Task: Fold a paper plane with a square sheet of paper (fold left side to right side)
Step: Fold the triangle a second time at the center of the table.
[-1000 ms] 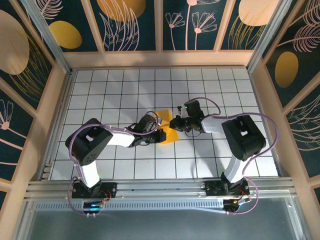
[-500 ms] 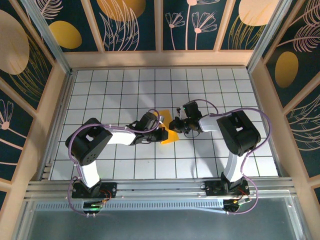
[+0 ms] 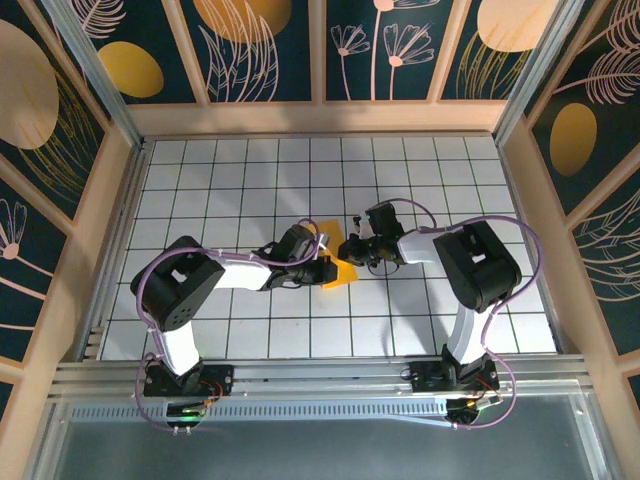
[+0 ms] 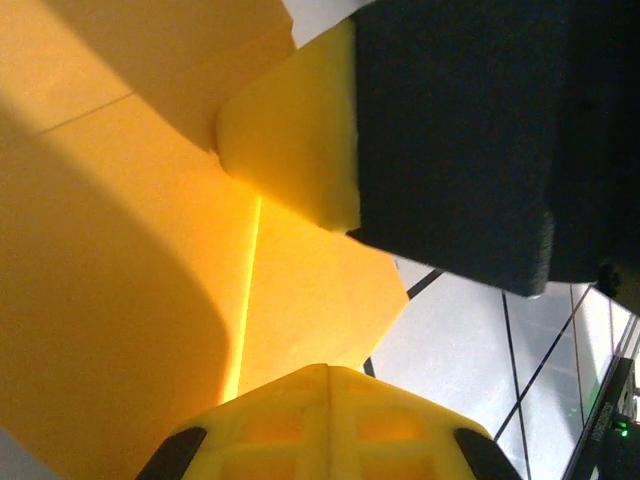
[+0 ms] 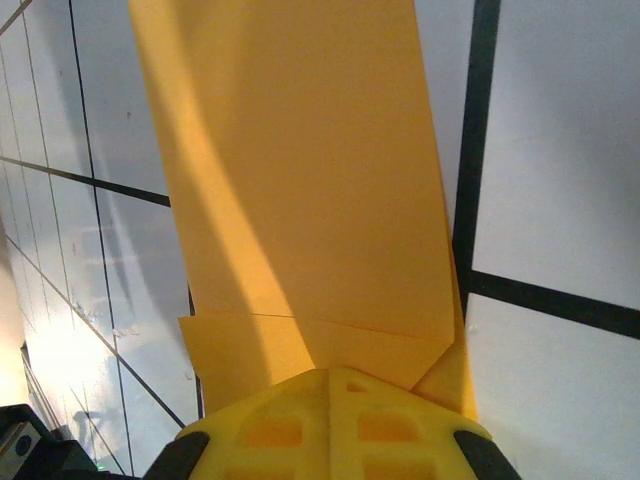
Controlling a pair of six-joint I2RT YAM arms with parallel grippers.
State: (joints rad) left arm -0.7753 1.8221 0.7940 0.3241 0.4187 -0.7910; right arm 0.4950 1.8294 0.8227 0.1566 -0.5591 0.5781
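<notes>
The square sheet of paper (image 3: pixel 341 274) lies part-folded on the white tiled table, an orange-yellow piece between the two arms. In the left wrist view the paper (image 4: pixel 120 250) shows a centre crease and a slanted edge. My left gripper (image 4: pixel 328 372) is shut, its yellow tips resting over the paper; in the top view this left gripper (image 3: pixel 325 268) meets the sheet from the left. My right gripper (image 5: pixel 330 375) is shut too, with layered flaps of the paper (image 5: pixel 300 180) running under its tips. The right gripper (image 3: pixel 347 250) comes in from the right, and its fingertip (image 4: pixel 290 140) presses the sheet.
White grid-tiled floor (image 3: pixel 250 180) stretches round the paper, walled by wooden panels (image 3: pixel 90 230) with dark floral panels above. An aluminium rail (image 3: pixel 320 375) runs along the near edge by the arm bases.
A second ago the right arm's elbow swung left and its gripper edged further onto the paper. The left gripper slid slightly right. Little has moved over the last half second.
</notes>
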